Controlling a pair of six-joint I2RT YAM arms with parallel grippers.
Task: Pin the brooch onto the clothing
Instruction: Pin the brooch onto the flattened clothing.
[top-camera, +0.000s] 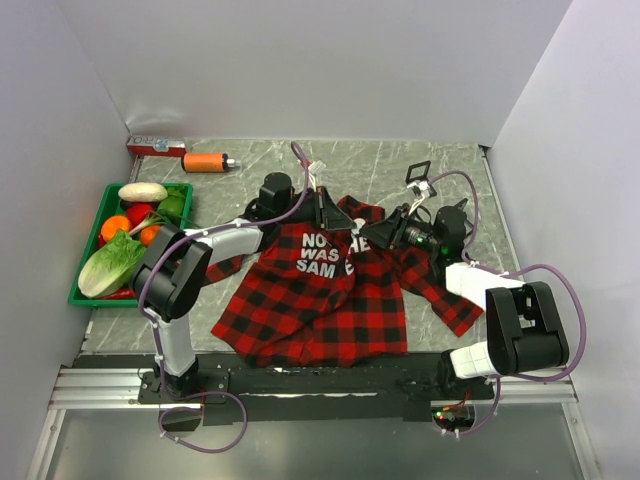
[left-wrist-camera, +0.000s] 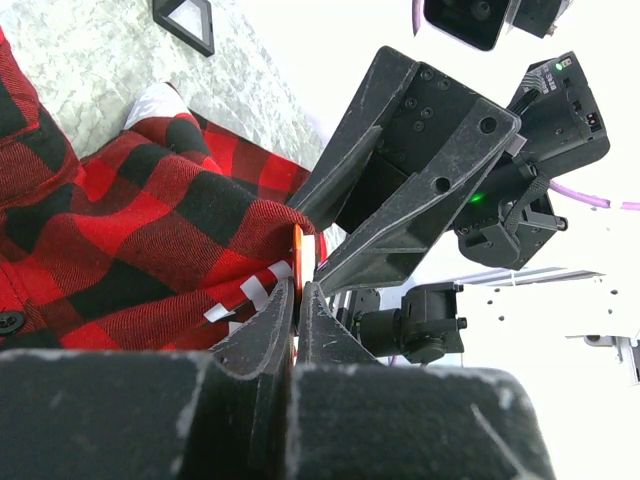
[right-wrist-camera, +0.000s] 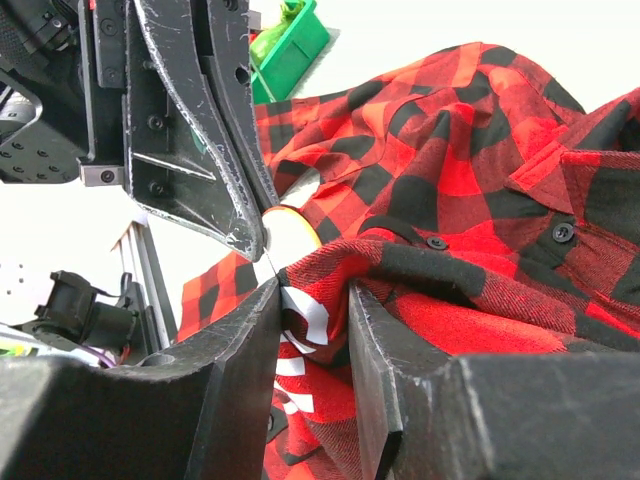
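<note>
Marbled table (top-camera: 450, 160) bears plaid shirt (top-camera: 320, 300), green crate (top-camera: 93, 230), orange bottle (top-camera: 205, 161).

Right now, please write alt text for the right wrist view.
The right end effector is part open around a fold of the red-and-black plaid shirt; the left end effector holds a pale round brooch at that fold.

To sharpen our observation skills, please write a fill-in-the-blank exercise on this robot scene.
The left gripper pinches the round ___.
The right gripper is part open around a fold of the plaid ___.
The vegetables lie in a ___ bin.
Missing words: brooch, shirt, green.
</note>
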